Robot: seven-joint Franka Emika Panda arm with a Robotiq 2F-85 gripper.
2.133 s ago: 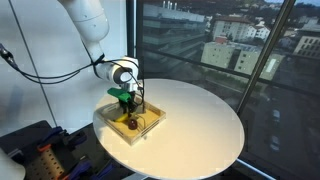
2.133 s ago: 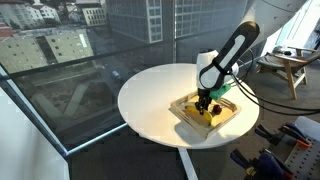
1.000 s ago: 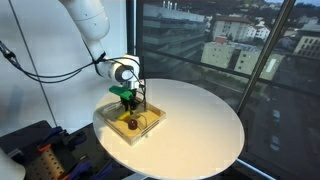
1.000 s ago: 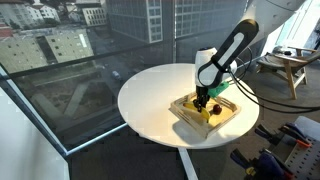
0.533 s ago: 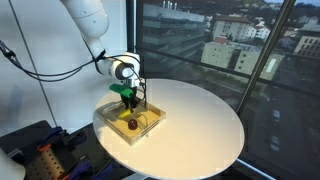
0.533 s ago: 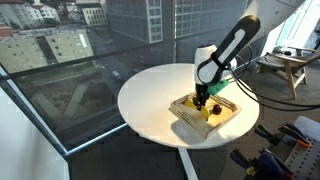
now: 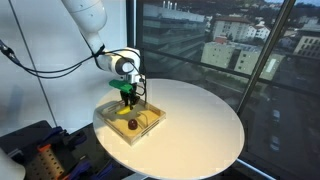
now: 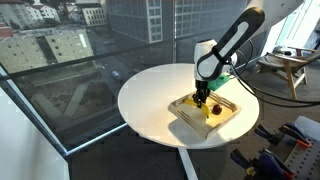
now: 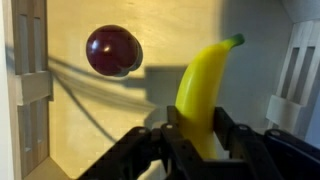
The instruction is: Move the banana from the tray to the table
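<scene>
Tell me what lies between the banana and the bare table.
Only the tray's low wall, all round the banana; the gripper must lift it over. The dark fruit lies apart from it.

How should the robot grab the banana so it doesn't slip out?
Best to pinch the banana across its thick middle, coming straight down from above. It is now off the tray floor, held between the fingers. The ends get thin, so a grip there would probably slide off. The round dark fruit sits apart, out of the way.
</scene>
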